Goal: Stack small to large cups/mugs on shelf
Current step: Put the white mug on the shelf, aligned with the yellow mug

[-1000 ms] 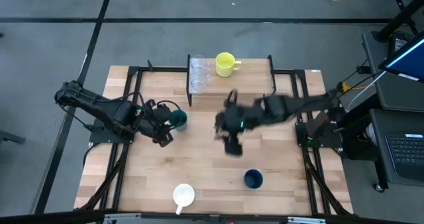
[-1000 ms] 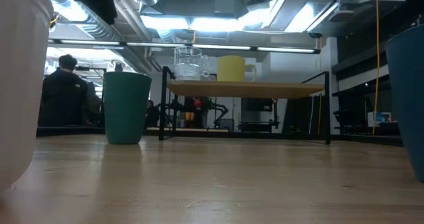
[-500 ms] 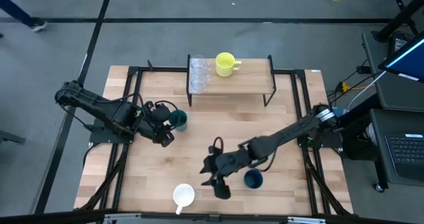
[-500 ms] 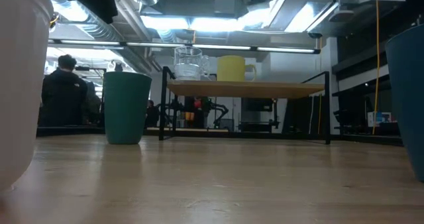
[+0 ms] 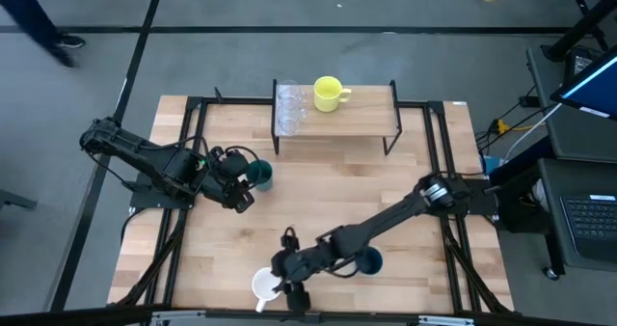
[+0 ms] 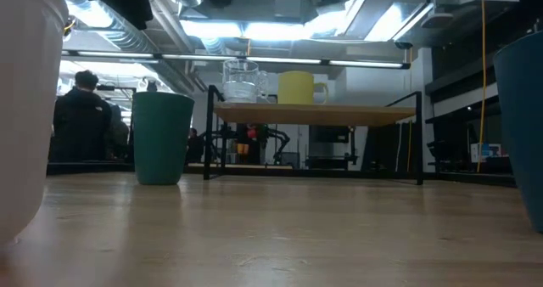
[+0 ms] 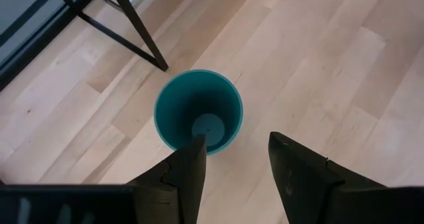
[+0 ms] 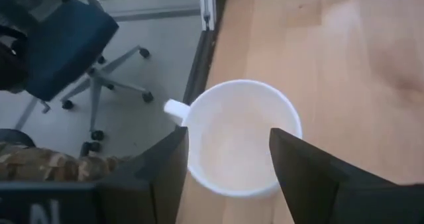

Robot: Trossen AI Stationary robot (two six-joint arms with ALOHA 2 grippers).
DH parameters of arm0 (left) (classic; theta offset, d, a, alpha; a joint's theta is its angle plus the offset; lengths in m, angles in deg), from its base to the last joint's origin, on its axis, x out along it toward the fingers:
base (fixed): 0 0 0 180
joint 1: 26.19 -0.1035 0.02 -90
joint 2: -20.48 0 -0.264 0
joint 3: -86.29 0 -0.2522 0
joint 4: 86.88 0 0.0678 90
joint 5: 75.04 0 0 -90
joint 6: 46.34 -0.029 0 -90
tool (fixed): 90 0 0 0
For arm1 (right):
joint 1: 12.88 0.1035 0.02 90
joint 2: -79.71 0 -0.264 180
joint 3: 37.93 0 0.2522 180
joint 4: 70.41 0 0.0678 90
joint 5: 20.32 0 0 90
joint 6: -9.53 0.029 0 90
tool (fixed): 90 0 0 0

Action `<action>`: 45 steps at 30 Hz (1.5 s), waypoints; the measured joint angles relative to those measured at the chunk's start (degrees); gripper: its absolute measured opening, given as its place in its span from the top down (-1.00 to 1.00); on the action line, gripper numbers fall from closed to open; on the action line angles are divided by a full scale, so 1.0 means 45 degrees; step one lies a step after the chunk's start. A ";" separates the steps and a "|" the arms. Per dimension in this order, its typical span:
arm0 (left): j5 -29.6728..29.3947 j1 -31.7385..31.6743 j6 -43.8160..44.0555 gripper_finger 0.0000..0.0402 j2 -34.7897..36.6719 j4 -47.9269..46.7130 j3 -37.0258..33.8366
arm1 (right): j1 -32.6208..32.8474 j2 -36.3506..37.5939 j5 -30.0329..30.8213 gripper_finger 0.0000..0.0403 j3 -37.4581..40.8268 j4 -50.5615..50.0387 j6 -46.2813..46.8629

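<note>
A white mug (image 5: 265,285) stands near the table's near edge; its handle (image 8: 173,109) points off the table. My right gripper (image 5: 287,285) is open above it, one finger on each side of the mug (image 8: 242,138), touching nothing that I can see. My left gripper (image 5: 241,186) is open just left of the upright teal cup (image 5: 260,175), which shows ahead of its fingers in the left wrist view (image 7: 197,110). A navy cup (image 5: 368,260) stands right of the white mug. On the shelf (image 5: 357,123) stand the stacked clear cups (image 5: 288,109) and the yellow mug (image 5: 328,94).
The shelf's black legs (image 7: 139,32) stand just beyond the teal cup. The table's near edge (image 8: 199,71) runs close by the white mug, with a blue office chair (image 8: 59,45) on the floor below. People stand in the room behind (image 6: 81,121).
My right gripper has swept from the middle of the table toward the near edge and to the left, past the navy cup, and now hangs over the white mug. The cups and the mugs have stayed where they were.
</note>
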 joint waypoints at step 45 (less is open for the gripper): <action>-0.0351 -0.0005 0.0049 0.21 0.0000 0.0238 0.0000 | -0.0679 -0.2549 0.0653 0.29 -0.3181 -0.3853 0.0696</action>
